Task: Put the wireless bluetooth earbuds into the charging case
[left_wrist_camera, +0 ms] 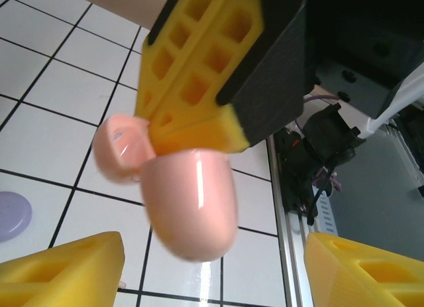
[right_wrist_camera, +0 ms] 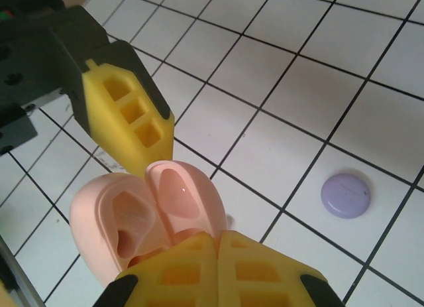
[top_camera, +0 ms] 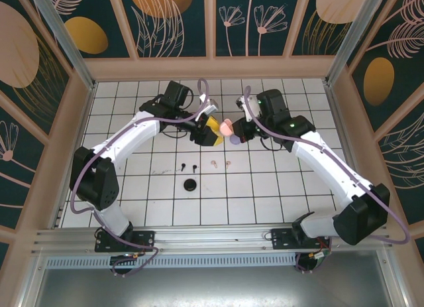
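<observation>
Pink charging case point(right_wrist_camera: 152, 214), hinged open, its two halves spread and the moulded recesses facing my right wrist camera. My right claw point(right_wrist_camera: 217, 244) is clamped on the case at its lower edge, fingers drawn together, and holds it clear of the tiled table point(right_wrist_camera: 318, 88). My left claw point(left_wrist_camera: 213, 254) stands wide and holds nothing, its fingers to either side of the case (whether one of them touches the shell I cannot tell). Two pink earbuds point(top_camera: 214, 164) lie on the tiles on the near side of the case, well apart from it. Two black earbuds point(top_camera: 182, 166) lie farther from the case, to my left. A lilac disc point(right_wrist_camera: 346, 195) lies flat near the case. A black disc point(top_camera: 190, 184) lies nearer my bases than the case.
</observation>
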`<state>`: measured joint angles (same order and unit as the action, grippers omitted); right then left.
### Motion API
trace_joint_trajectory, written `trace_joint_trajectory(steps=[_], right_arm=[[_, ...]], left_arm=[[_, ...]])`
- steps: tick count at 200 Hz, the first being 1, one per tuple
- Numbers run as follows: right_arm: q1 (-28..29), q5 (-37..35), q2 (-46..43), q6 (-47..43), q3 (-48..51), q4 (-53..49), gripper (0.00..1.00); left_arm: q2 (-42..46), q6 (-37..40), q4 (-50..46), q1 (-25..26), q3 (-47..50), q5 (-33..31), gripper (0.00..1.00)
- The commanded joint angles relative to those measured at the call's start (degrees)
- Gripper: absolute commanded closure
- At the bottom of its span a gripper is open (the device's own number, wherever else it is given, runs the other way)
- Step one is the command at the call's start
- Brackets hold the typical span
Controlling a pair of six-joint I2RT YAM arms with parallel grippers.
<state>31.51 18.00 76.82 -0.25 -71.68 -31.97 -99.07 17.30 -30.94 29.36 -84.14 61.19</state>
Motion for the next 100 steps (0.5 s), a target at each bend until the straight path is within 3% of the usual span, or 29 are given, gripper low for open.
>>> trace_joint_trajectory(steps=[1, 100], right_arm=[[1.90, -1.99, 0.83, -1.51, -2.75, -1.77, 1.00], [4.79, -3.41, 2.70, -1.59, -4.09, -2.84, 1.00]], left_arm=[[-0.34, 3.77, -3.85, -0.01, -1.59, 1.87, 0.28], [-1.08, 3.98, -2.79, -0.01, -1.54, 2.44, 0.35]])
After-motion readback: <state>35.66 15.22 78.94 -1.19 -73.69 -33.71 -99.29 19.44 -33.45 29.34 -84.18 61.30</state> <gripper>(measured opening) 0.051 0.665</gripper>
